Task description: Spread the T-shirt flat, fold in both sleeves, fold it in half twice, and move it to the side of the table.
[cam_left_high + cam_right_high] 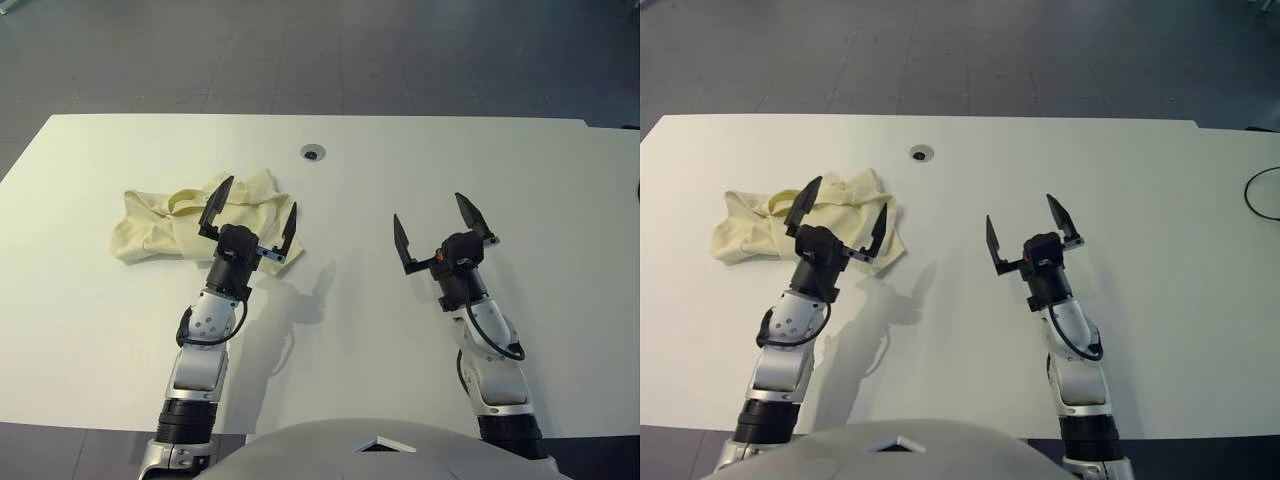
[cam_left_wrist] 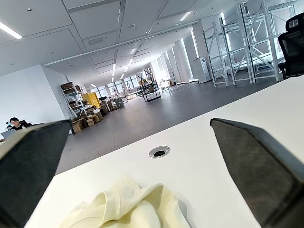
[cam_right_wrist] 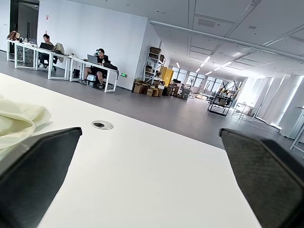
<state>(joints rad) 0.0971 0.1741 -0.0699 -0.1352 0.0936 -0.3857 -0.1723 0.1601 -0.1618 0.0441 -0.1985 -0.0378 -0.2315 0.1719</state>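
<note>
Toward the frame's upper left, the crumpled T-shirt [image 1: 150, 230] lies on the worktop [image 1: 400, 150] by the spread left gripper [image 1: 261, 193], likely soft and limp, best pinched at an edge; right gripper [image 1: 428, 207] likewise spread.

Upper left of frame: crumpled T-shirt [image 1: 160, 225] is lying bunched, with the left gripper [image 1: 261, 192] hanging at its right edge, fingers spread | Top centre: small round cable hole [image 1: 313, 152] is sitting flush in the table [image 1: 350, 330] | Centre: plain tabletop is stretching between the left gripper and the spread-fingered right gripper [image 1: 428, 207], which are well apart.
</note>
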